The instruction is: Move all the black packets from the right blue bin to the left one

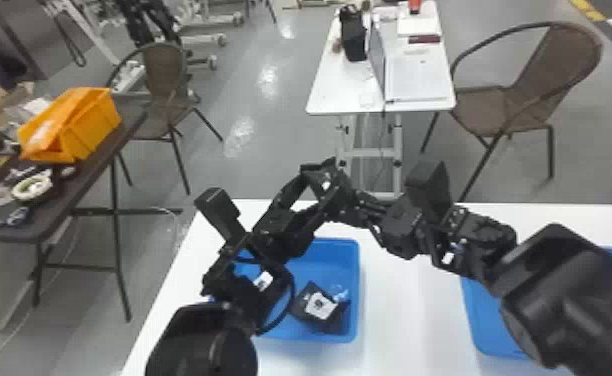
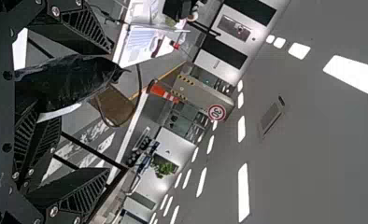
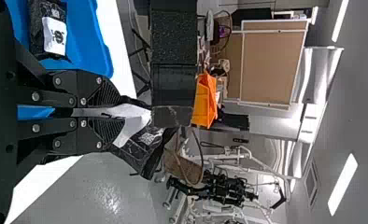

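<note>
- The black packet (image 3: 142, 144) is up in the air, in my right gripper (image 3: 121, 112); the fingers are pinched narrow on it near its white label, leaving the far part free.
- I'd read that free part as offered for a pass: my left gripper (image 2: 110, 109) has its jaws wide, one finger on either side of the packet and of the right fingertips.
- The left blue bin (image 1: 357, 300) sits on my left arm's side, so handing over looks sensible; a labelled packet (image 1: 320, 306) lies in it. The left arm covers part of that bin, so I can't give a count.
- The right blue bin (image 1: 485, 315) is mostly behind my right arm; I can't tell what remains inside.
- The grippers nearly meet, so I'd close the left gently, keeping its fingers off the right's, before letting go.
- Bare white table (image 1: 410, 310) between the bins gives the right arm room to back off sideways. The left should clear its bin's rim before lowering; the side table's orange crate (image 1: 90, 130) is well apart.
</note>
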